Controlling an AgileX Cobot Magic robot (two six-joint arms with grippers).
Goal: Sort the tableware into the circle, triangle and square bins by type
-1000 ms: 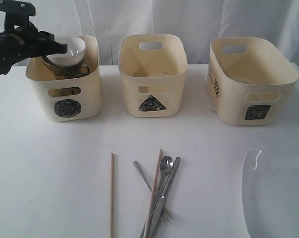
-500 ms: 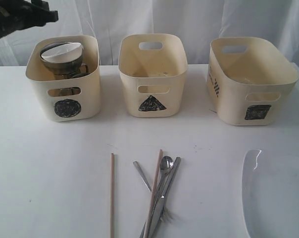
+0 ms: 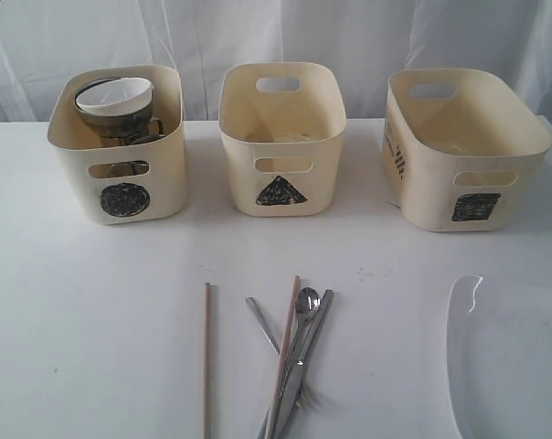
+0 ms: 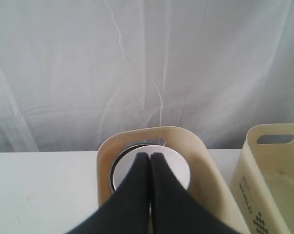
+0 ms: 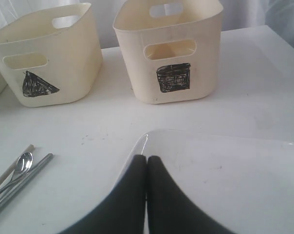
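The circle bin [image 3: 116,146] stands at the back left and holds a white bowl [image 3: 119,91] nested on steel ware [image 3: 107,119]. The triangle bin [image 3: 282,137] is in the middle and the square bin [image 3: 463,151] at the right. On the table in front lie two wooden chopsticks [image 3: 206,357], one apart on the left, the other crossed with a steel spoon [image 3: 305,302] and other cutlery [image 3: 299,366]. A white plate [image 3: 509,357] lies at the front right. My left gripper [image 4: 150,156] is shut and empty, above the white bowl [image 4: 178,168]. Also shut and empty, my right gripper [image 5: 146,158] hovers over the plate's [image 5: 225,170] edge.
A white curtain [image 3: 349,37] hangs behind the bins. Neither arm shows in the exterior view. In the right wrist view the triangle bin [image 5: 49,58] and square bin [image 5: 171,53] stand beyond the plate, with the spoon [image 5: 23,163] off to one side.
My left gripper let go of the white bowl into the circle bin, rose out of the exterior view and shut. The bowl settled lower on the steel ware. The right arm has not moved.
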